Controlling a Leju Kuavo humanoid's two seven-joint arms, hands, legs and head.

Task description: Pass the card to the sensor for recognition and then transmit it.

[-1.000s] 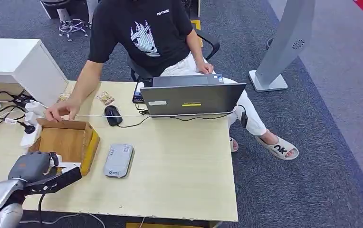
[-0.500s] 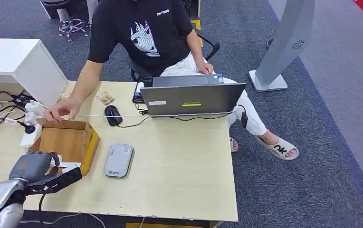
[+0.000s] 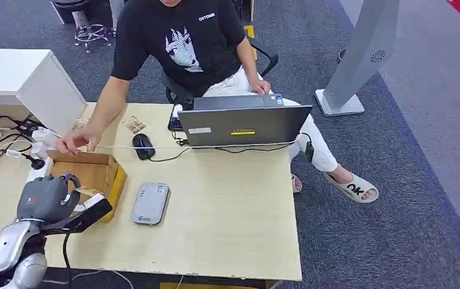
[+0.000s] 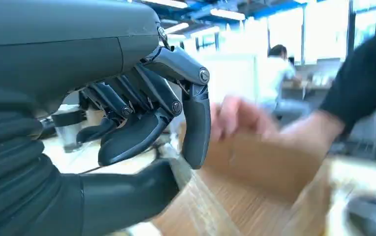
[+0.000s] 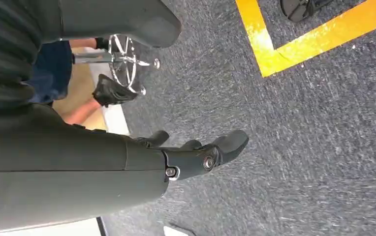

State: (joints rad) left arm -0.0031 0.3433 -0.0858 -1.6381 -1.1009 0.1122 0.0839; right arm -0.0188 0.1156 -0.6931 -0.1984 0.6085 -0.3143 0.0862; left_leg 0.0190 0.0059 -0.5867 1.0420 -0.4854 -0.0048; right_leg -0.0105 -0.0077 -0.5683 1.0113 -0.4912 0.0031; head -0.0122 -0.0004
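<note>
My left hand [image 3: 47, 197] hovers over the near end of an open cardboard box [image 3: 104, 171] at the table's left. A pale card [image 3: 93, 200] sticks out of its fingers towards the right, pinched between thumb and fingers [image 4: 196, 123]; in the left wrist view the card [image 4: 178, 164] shows as a thin, blurred edge. The sensor [image 3: 150, 203], a flat grey device, lies on the table just right of the box and apart from the card. My right hand [image 5: 201, 155] hangs over grey carpet with its fingers loosely stretched and nothing in them.
A person in a black shirt sits across the table with a hand [image 3: 74, 141] on the box's far edge. A grey laptop [image 3: 242, 124], a black mouse [image 3: 143, 146] and a white cable lie beyond the sensor. Power strips and cables [image 3: 35, 153] crowd the left.
My left hand has risen and shifted slightly right and towards the box, carrying the card with it. The person's hand and the sensor stay put.
</note>
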